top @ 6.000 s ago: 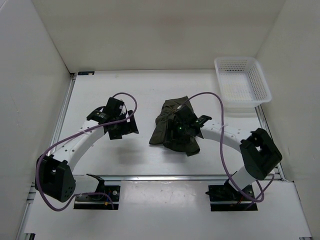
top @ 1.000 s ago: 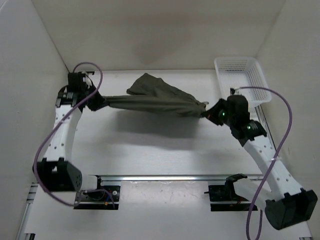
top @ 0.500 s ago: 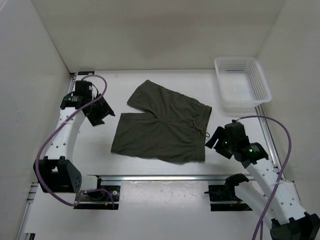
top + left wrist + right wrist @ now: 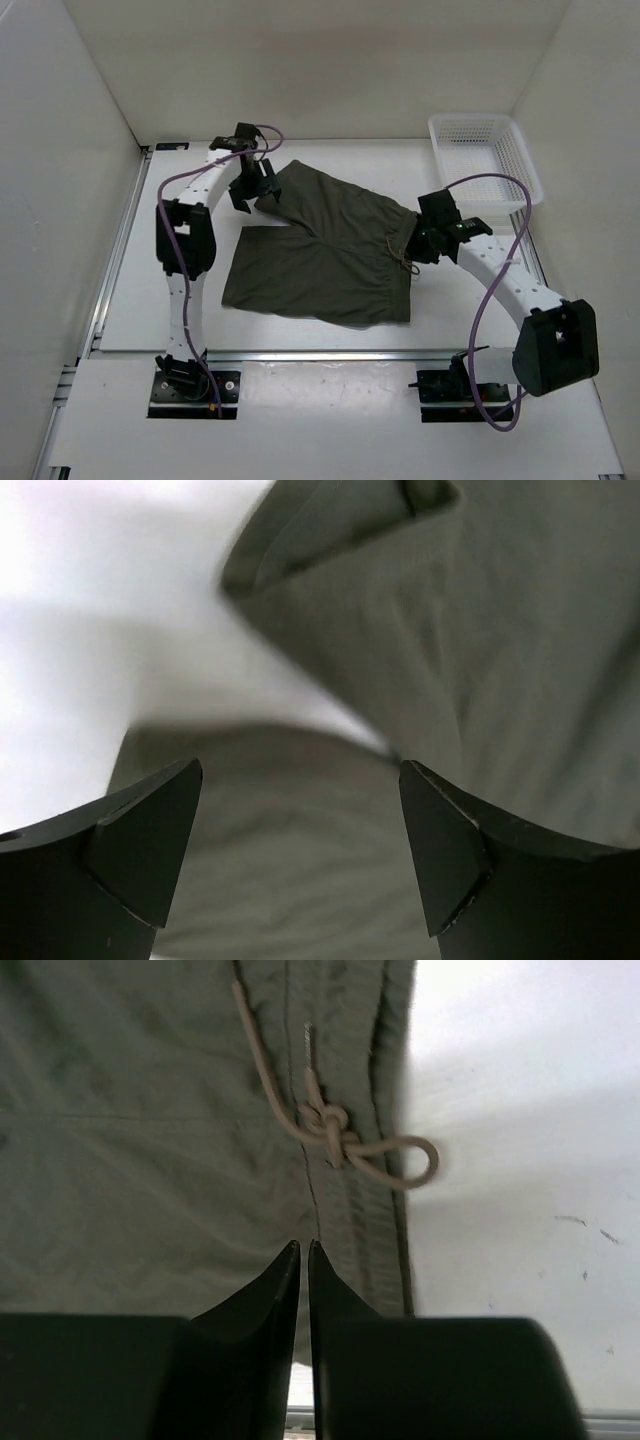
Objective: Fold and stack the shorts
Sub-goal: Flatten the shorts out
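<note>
The dark olive shorts (image 4: 325,255) lie spread flat on the table, legs to the left and waistband to the right, with a light drawstring (image 4: 404,260) knotted at the waist. My left gripper (image 4: 256,186) hovers open over the far leg's hem. In the left wrist view its fingers (image 4: 450,850) stand wide apart above the shorts (image 4: 420,670), with nothing between them. My right gripper (image 4: 415,246) is at the far end of the waistband. In the right wrist view the right gripper (image 4: 303,1248) has its jaws all but together above the shorts (image 4: 140,1160), just below the drawstring knot (image 4: 330,1130).
A white plastic basket (image 4: 470,118) stands at the far right corner of the table. White walls close in the table on the left, back and right. A metal rail (image 4: 330,354) runs along the near edge.
A second ago both grippers held the shorts stretched in the air; they let go and the shorts now lie flat. The left gripper moved to the far leg's hem, the right to the waistband, jaws closing.
</note>
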